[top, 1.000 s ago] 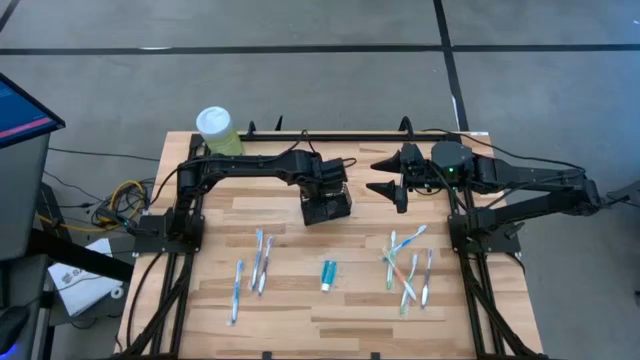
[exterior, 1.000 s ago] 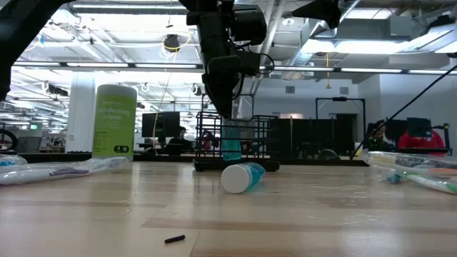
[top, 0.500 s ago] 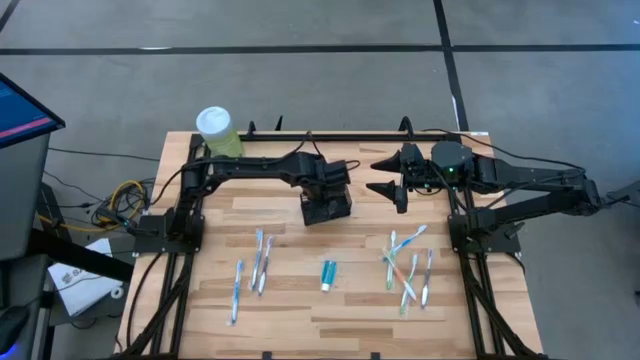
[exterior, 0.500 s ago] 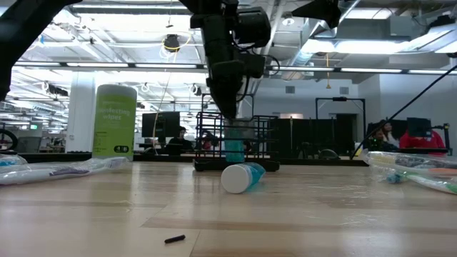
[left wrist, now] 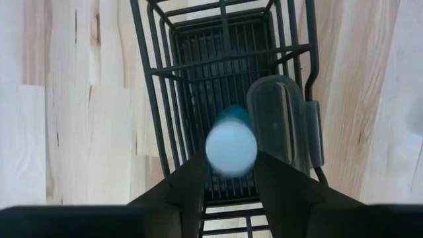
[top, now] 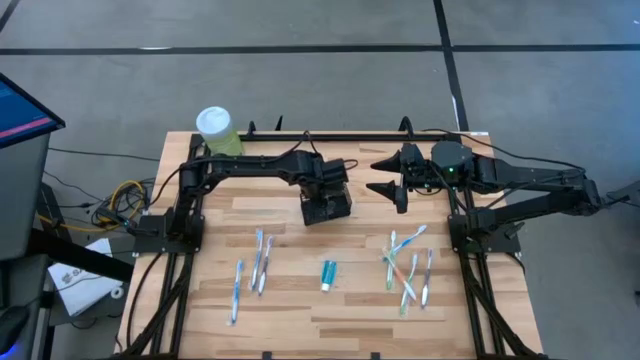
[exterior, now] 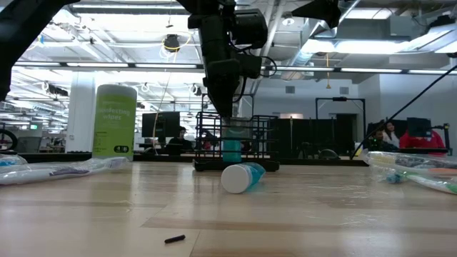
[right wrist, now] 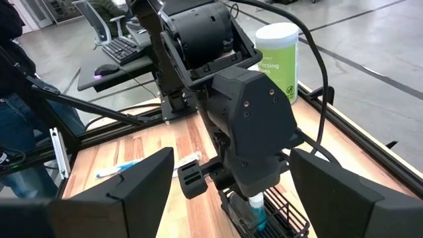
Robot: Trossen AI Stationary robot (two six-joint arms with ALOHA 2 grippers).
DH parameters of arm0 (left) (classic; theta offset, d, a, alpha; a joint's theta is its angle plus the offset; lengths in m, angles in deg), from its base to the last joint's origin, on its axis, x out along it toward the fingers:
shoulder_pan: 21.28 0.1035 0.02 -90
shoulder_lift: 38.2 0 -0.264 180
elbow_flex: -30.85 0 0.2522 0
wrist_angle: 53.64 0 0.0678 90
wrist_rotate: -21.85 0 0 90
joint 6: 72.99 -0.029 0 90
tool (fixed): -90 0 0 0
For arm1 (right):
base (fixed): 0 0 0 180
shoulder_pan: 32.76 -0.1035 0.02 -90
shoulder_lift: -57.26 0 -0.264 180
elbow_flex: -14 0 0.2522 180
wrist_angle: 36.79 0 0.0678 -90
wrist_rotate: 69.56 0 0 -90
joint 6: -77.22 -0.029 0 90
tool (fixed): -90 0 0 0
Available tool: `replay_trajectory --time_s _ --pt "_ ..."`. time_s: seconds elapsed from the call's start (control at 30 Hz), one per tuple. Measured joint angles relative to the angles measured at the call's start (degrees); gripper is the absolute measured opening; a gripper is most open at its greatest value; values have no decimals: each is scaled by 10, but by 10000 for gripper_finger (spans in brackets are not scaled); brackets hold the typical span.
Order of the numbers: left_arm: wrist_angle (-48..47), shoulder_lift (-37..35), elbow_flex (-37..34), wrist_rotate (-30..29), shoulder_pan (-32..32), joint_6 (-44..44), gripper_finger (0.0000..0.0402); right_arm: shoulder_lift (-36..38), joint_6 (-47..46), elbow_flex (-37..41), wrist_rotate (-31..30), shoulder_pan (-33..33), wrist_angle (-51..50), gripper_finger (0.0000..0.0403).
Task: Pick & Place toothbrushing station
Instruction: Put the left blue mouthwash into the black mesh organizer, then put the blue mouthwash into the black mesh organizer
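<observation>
The toothbrushing station (top: 327, 208), a black wire caddy (exterior: 246, 143), stands on the wooden table just behind its middle. My left gripper (left wrist: 230, 173) points down into it from above and is open. A teal toothpaste tube (exterior: 230, 150) stands upright inside, its white cap (left wrist: 231, 147) between my fingertips. A clear holder (left wrist: 281, 119) sits in the compartment beside it. My right gripper (top: 385, 175) hangs open above the table to the caddy's right, holding nothing. My left gripper's fingers (left wrist: 192, 182) stand on either side of the tube's white cap, coming from above and pointing down. Whether they touch the cap I cannot tell. The tube stands upright with its lower end inside the caddy.
A second teal tube (top: 327, 274) lies on the table in front of the caddy. Toothbrushes lie in a group at the left (top: 258, 262) and another at the right (top: 408, 268). A green canister (top: 215, 130) with a white lid stands at the far left corner.
</observation>
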Motion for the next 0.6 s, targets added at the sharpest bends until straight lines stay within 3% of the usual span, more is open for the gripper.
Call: replay_trajectory --time_s 0.6 --pt "10 -2 0 -15 -11 0 229 0 2 0 0 0 0 292"
